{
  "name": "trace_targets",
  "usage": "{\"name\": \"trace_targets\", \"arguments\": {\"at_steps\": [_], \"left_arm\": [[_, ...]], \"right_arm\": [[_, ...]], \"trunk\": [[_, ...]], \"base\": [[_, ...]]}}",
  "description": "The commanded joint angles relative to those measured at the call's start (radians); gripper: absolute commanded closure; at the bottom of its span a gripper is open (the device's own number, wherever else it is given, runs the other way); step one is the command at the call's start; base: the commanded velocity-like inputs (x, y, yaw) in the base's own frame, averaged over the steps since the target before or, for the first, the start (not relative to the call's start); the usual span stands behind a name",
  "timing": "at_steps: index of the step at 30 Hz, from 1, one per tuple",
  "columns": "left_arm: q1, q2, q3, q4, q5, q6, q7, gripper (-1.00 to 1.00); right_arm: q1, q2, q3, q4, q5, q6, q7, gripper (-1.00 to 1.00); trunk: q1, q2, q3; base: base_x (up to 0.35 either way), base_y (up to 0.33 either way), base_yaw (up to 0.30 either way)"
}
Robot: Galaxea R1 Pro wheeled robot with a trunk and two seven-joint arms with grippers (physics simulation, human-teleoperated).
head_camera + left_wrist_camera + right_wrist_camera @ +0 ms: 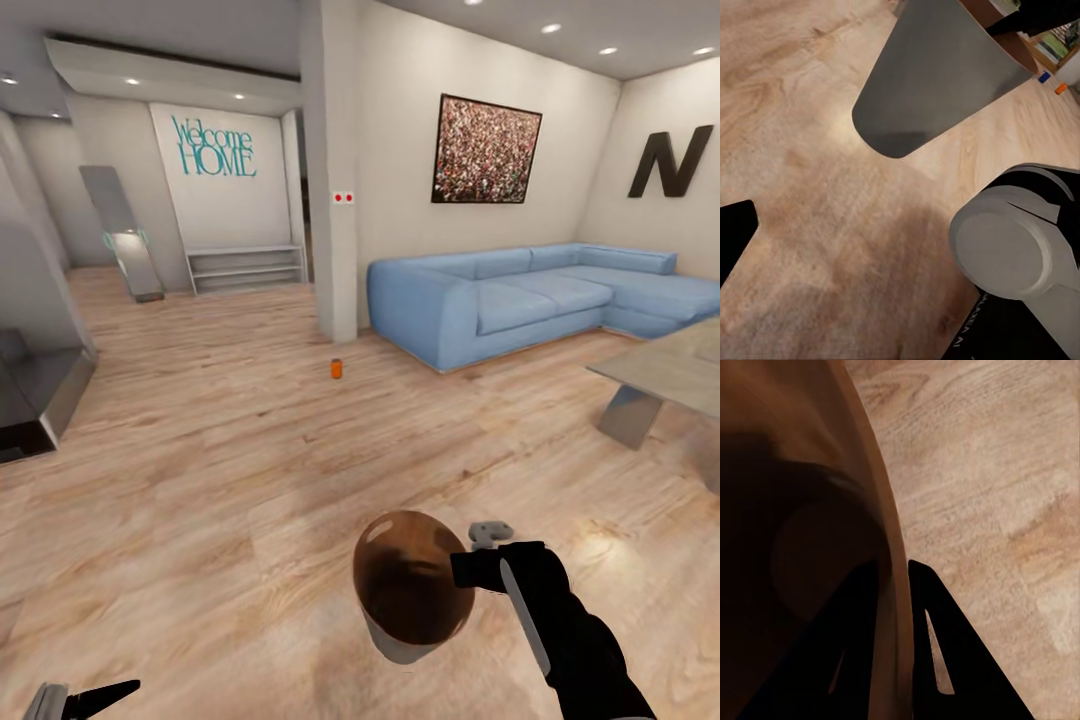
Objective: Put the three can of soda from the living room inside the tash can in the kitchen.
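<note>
Head view places the robot in the living room, on the wood floor [200, 440], facing a blue sofa [520, 300] with a grey low table [670, 380] at the right edge. The right gripper [478, 568] carries the trash can [410, 590] in front of the trunk, clear of the floor. Right wrist view confirms the grasp: the two dark fingers [934, 652] straddle the can's wall, one inside the glossy brown interior and one outside, closed down on the rim. One orange soda can [337, 369] stands upright on the floor well ahead, near the pillar [335, 170]. Left wrist view shows two small objects, one blue [1044, 76] and one orange [1061, 88], far off on the floor; probably the other cans, too small to confirm.

Judged step: approach to a can, bin in hand. The next move calls for driving close and reaching with the free arm. The left gripper [85, 700] hangs low with nothing between its fingers; its spread cannot be told.
</note>
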Motion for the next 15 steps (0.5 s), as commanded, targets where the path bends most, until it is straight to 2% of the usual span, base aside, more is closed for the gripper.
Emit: {"name": "trace_targets", "arguments": {"at_steps": [1,15], "left_arm": [[0.000,0.000,0.000,0.000,0.000,0.000,0.000,-1.00],[0.000,0.000,0.000,0.000,0.000,0.000,0.000,-1.00]], "right_arm": [[0.000,-0.001,0.000,0.000,-0.021,0.001,0.004,1.00],[0.000,0.001,0.000,0.000,-0.021,0.001,0.004,1.00]], "trunk": [[0.000,0.000,0.000],[0.000,0.000,0.000]], "base": [[0.317,0.212,0.000],[0.317,0.212,0.000]]}}
